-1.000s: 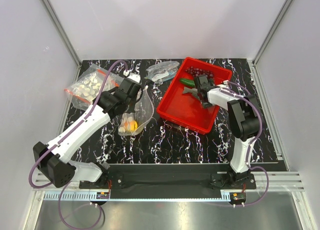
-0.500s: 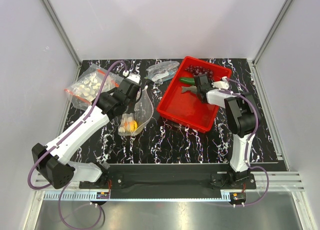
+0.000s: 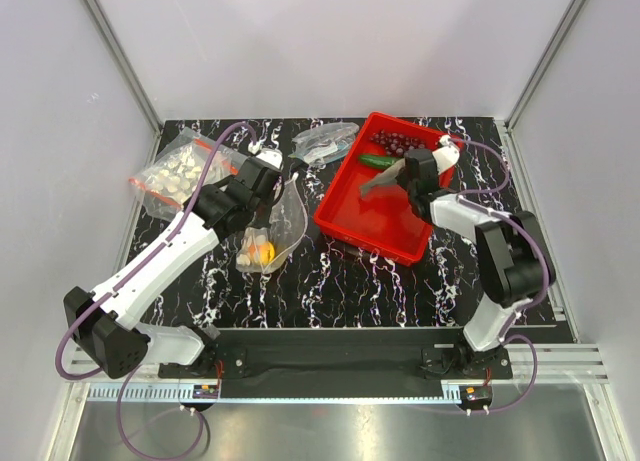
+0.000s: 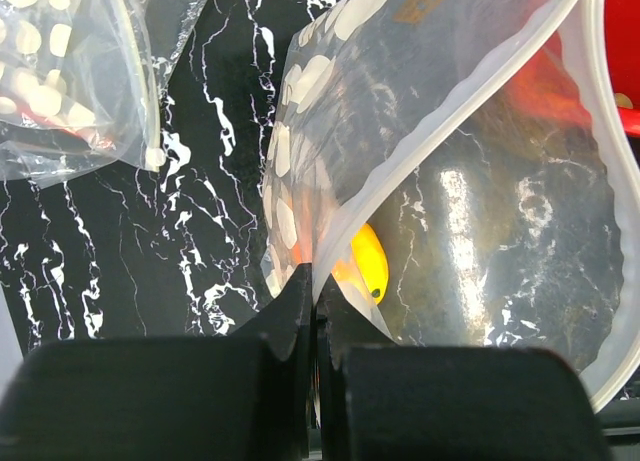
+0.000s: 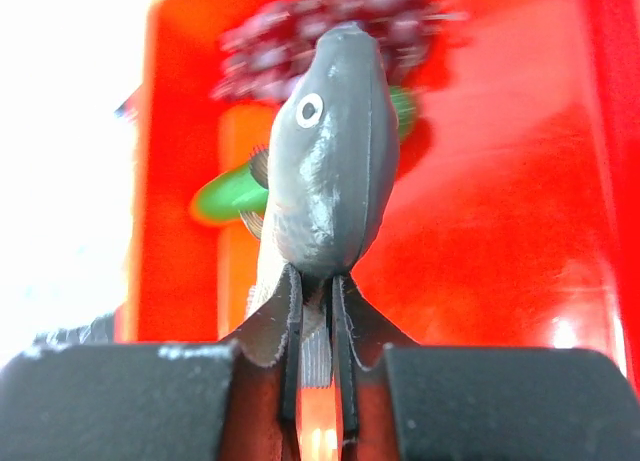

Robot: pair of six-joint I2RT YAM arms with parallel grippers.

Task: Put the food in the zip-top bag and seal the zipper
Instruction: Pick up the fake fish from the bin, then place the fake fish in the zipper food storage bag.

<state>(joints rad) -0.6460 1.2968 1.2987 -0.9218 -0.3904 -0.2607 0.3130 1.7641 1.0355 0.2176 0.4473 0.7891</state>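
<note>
- grey fish: pinched behind its head in the right claw, claw closed on it, head pointing away from the wrist camera
- top view: fish hangs over the red tray, tail toward 8 o'clock, right claw at its 2 o'clock end; can't tell if it touches the tray floor
- green cucumber: in the tray, just past the fish at 12 o'clock; in the right wrist view cucumber shows partly behind the fish
- dark red grape bunch: in the tray's far corner, 1 o'clock of the cucumber; blurred in the wrist view
- orange-yellow fruit: already inside the zip-top bag, at its near end
- zip-top bag: on the counter at 9 o'clock of the tray, mouth end raised toward the tray
- left claw: closed on the bag's edge
- left wrist view: left claw clamps the thin plastic edge, bag is open with white dots on its wall, fruit just beyond the fingertips
- zipper: can't make it out clearly
- tray: sits at 1 o'clock on the counter
- second dotted clear bag: at 10 o'clock, red along its edge, also seen at the left wrist view's corner
- small undotted clear bag: at 12 o'clock, just beside the tray's far left edge
</note>
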